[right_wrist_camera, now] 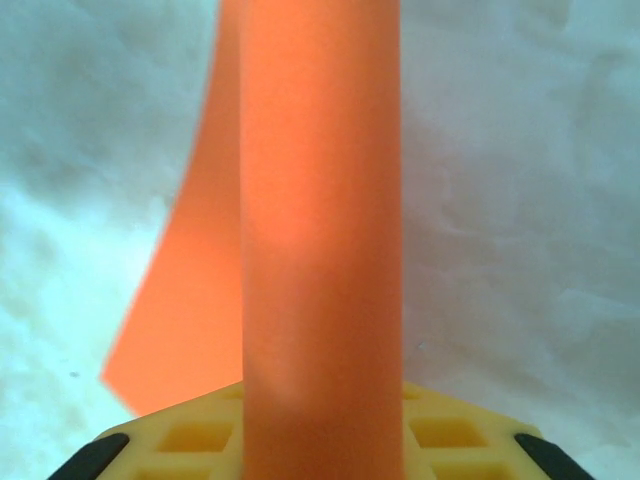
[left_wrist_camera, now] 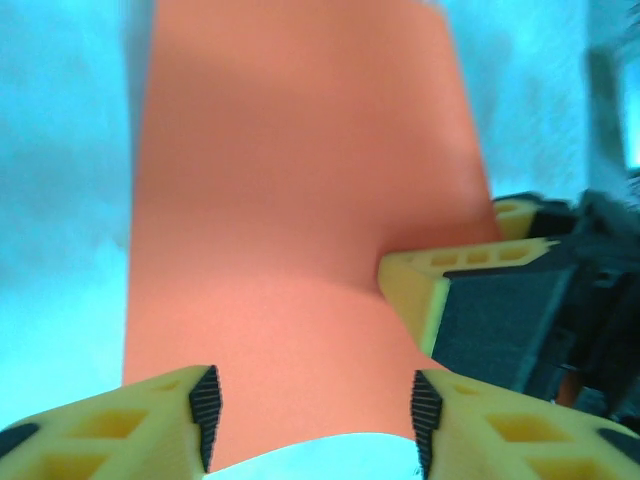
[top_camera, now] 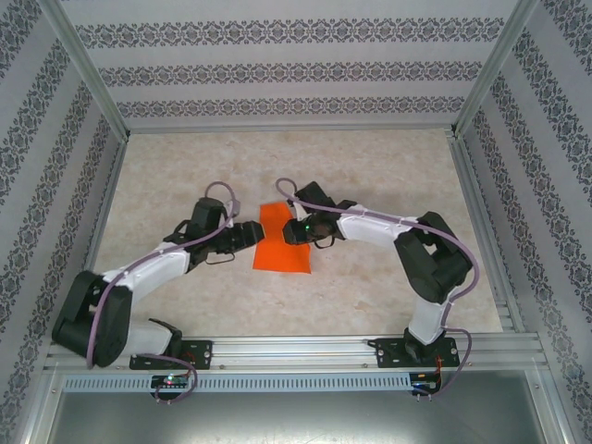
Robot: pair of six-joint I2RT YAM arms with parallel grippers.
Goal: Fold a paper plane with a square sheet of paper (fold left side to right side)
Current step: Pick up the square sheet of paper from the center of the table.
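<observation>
The top camera gives me bright, even light. The arms (top_camera: 157, 268) drop only soft grey shadows on the table (top_camera: 185, 314). My left wrist picture looks too blue, and the black part at its right edge is smeared. The square sheet of paper (left_wrist_camera: 300, 180) looks fuzzy there, with a darker patch near its right side. In my right wrist picture the close strip of paper is fairly sharp, and the table looks washed-out white.
</observation>
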